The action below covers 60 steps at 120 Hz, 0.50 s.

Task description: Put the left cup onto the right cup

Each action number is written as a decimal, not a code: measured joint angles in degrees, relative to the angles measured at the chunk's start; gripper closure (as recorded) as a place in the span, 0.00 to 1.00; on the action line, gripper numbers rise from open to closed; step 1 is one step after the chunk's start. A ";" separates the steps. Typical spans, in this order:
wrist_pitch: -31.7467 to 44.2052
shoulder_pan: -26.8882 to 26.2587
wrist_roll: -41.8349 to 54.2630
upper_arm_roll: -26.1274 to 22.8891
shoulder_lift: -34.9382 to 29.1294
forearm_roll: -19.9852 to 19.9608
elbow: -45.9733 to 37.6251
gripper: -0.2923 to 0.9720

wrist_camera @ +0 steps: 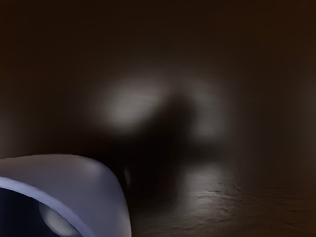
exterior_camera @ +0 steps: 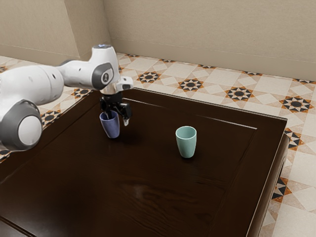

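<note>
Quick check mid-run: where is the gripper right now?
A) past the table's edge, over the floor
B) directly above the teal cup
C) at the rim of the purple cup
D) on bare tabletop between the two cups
C: the gripper sits at the top of the purple cup, well to the exterior view's left of the teal cup, and the wrist view has that purple rim just under the hand.

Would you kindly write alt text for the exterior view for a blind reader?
A white robot arm's black gripper is at the rim of a purple cup; a green cup stands apart on the dark table.
</note>
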 joint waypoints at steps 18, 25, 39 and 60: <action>0.40 0.05 -0.01 0.00 0.66 -0.05 -0.25 0.23; 0.50 0.07 -0.04 0.00 0.89 -0.06 -0.45 0.23; 0.66 0.09 -0.10 0.07 0.99 -0.12 -0.68 0.23; 0.78 0.08 -0.17 0.09 1.00 -0.15 -0.79 0.31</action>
